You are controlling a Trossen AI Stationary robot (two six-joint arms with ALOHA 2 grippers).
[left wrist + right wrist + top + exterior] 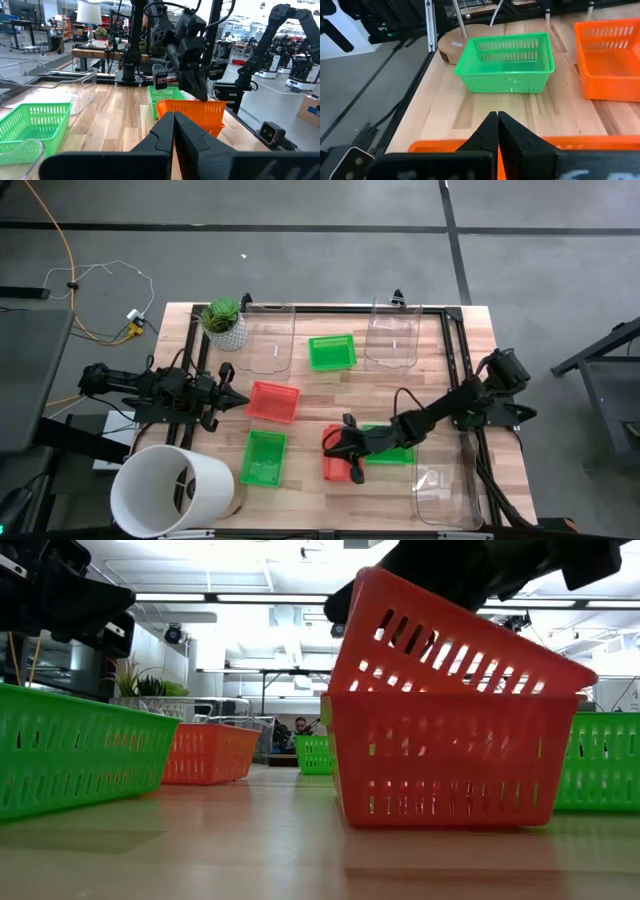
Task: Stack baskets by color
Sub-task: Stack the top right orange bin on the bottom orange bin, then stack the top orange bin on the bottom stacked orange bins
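Tilted red basket [455,640] is gripped by right gripper [340,448] over another red basket [450,755], lower centre; left gripper [238,401] closed, empty, left.

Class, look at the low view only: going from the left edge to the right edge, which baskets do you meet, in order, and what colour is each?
Green basket → red basket farther back → small far green basket → red basket pair in front, the upper one tilted → green basket at the right edge.
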